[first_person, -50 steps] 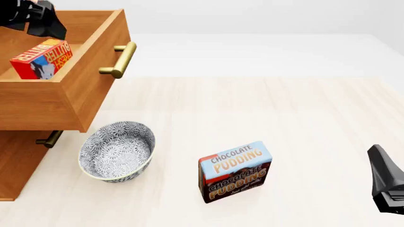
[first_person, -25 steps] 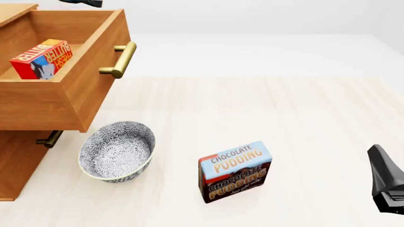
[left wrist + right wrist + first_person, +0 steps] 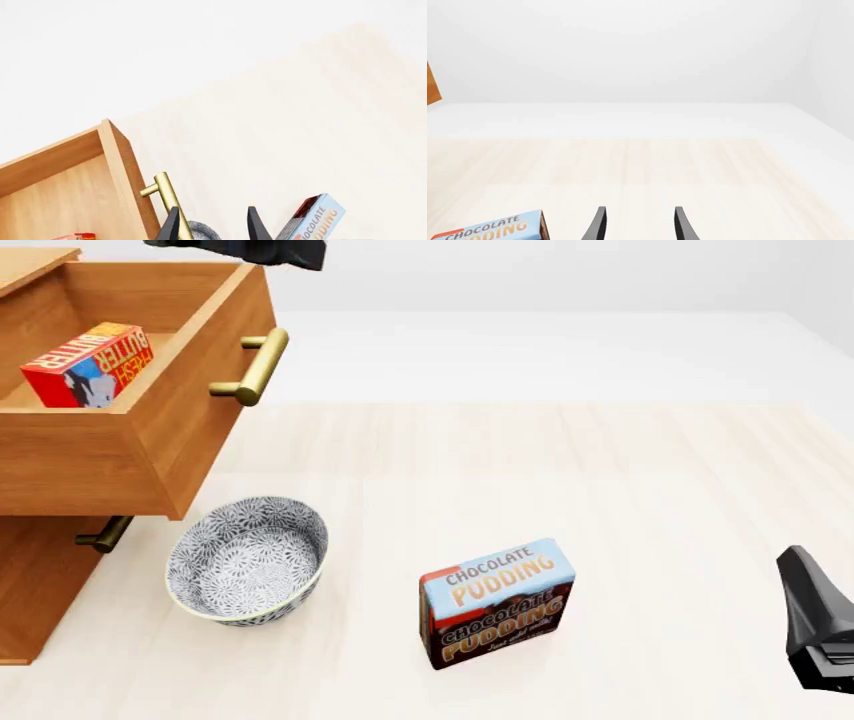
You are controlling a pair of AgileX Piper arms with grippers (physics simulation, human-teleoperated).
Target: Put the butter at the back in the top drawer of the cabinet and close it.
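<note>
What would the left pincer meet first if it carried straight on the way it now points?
Probably the patterned grey-white ceramic bowl, which shows just beyond and between the open left pincer fingertips. The brass bar handle of the open wooden top drawer sits close beside that line; depth is unclear.

Perhaps a simulated kitchen: bowl [image 3: 247,560], pudding box [image 3: 498,601].

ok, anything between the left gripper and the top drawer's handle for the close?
Nothing visible. The left gripper is open above the brass handle, with clear air between. The butter sits inside the top drawer.
</note>
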